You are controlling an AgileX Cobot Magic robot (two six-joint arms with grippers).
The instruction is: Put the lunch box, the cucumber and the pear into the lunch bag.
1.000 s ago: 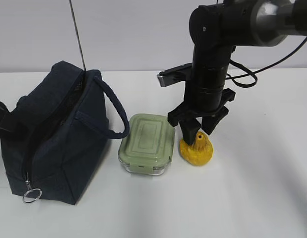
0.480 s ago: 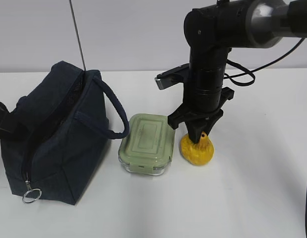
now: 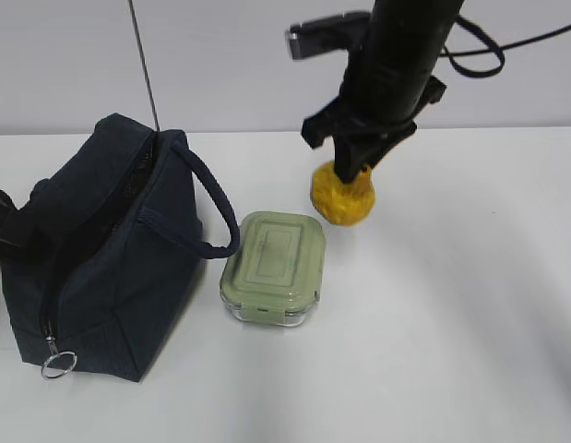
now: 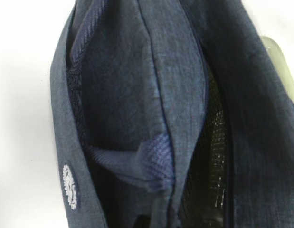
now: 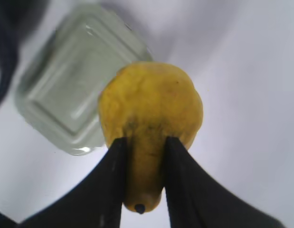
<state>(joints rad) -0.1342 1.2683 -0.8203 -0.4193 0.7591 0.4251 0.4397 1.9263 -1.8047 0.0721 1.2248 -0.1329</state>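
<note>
- Yellow pear [image 3: 342, 195] pinched at its narrow end between right fingers [image 5: 113, 185], lifted clear of tabletop [image 3: 469, 305], behind lunch box [image 3: 273, 269].
- Left fingers unseen, judged closed, at navy bag's left rim.
- Next: carry leftward over bag mouth, lower, release.

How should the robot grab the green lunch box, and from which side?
From straight above, I'd guess. The lunch box lies flat with its lid up, so the fingers could come down on its two long sides, the narrower way across. The lunch bag handle loops close on its left, so closing across that width needs some care. The right gripper is busy holding the pear.
</note>
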